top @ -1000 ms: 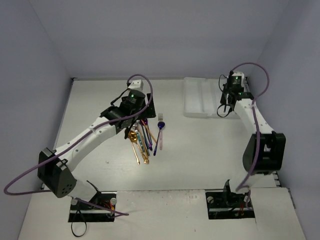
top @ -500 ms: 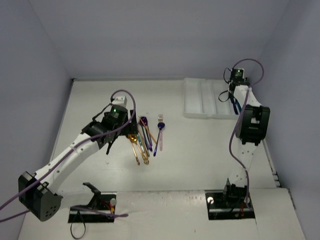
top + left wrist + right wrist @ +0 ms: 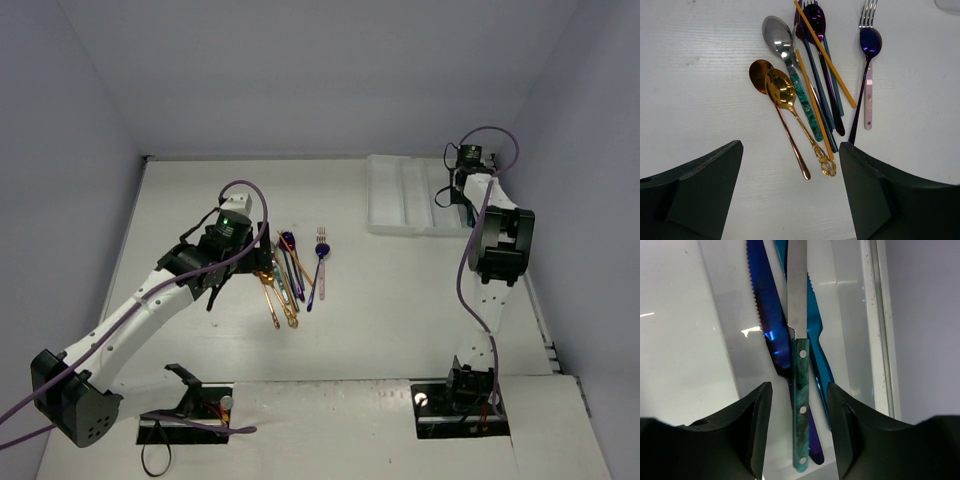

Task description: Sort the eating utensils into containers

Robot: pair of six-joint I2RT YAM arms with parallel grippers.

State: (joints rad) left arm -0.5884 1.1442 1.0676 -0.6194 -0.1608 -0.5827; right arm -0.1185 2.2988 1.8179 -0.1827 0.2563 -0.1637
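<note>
Three knives lie in the white tray [image 3: 715, 300], all in the compartment against its outer wall: blue knife [image 3: 762, 305], teal knife [image 3: 820, 360], and on top a steel-bladed knife with a green marbled handle [image 3: 801, 410]. Right gripper [image 3: 799, 389] straddles that handle with its jaws apart and a gap on both sides, gripping nothing. The top view puts the tray at the far right of the table [image 3: 400, 300].

Other utensils lie loose centre-left, well apart from the tray:
- copper spoon [image 3: 760, 75] under gold spoon [image 3: 781, 90]
- silver spoon with teal handle [image 3: 777, 37]
- purple spoon [image 3: 815, 17]
- two orange sticks [image 3: 826, 56]
- dark blue spoon [image 3: 870, 41] across a pink-handled fork [image 3: 868, 105]

Left gripper [image 3: 790, 147] hangs at the pile's left side, jaws wide and empty.
</note>
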